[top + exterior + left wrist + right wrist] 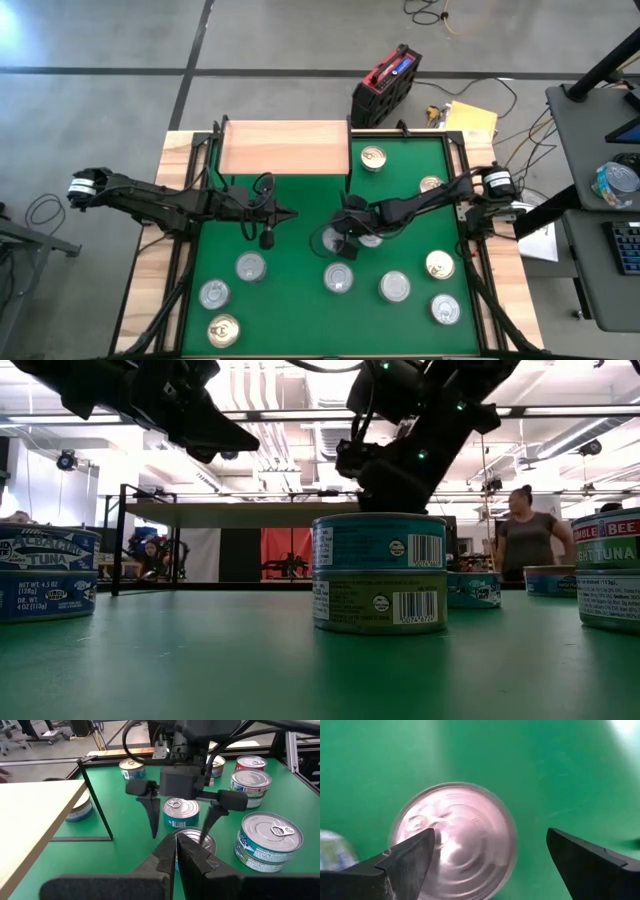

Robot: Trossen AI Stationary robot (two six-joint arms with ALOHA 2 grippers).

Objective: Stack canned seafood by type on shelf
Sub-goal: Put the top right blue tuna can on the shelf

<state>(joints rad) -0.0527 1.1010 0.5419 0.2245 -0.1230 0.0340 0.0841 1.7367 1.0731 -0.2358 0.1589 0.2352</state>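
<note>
Sitting near the centre of the green mat [300, 250] is a two-high stack of round flat tins [379, 573], teal-sided tin on top of an olive-sided one, both w/ barcodes facing the low cam. The right gripper [350, 237] hangs just behind that stack, fingers spread wide & released, nothing between them; in the right wrist view a silver lid [454, 837] lies below the open fingers [410, 860]. The left wrist view shows the same gripper [184, 820] w/ its two dark fingers apart either side of a silver-topped tin [181, 812]. Other silver-topped tins [250, 266] lie scattered toward 6 o'clock of the mat; gold-topped ones sit at approx 7 o'clock [223, 329], 4 o'clock [439, 264] & 1 o'clock [373, 157]. The small light-wood shelf board on black legs [284, 147] stands at 11 o'clock of the mat, nothing on top. The left gripper [268, 237] sits at approx 9 o'clock of the stack, near it, fingers clenched together on nothing. Beyond the table at 12 o'clock is a red-and-black case [386, 84] on the floor. A person [525, 538] stands in the room behind.
</note>
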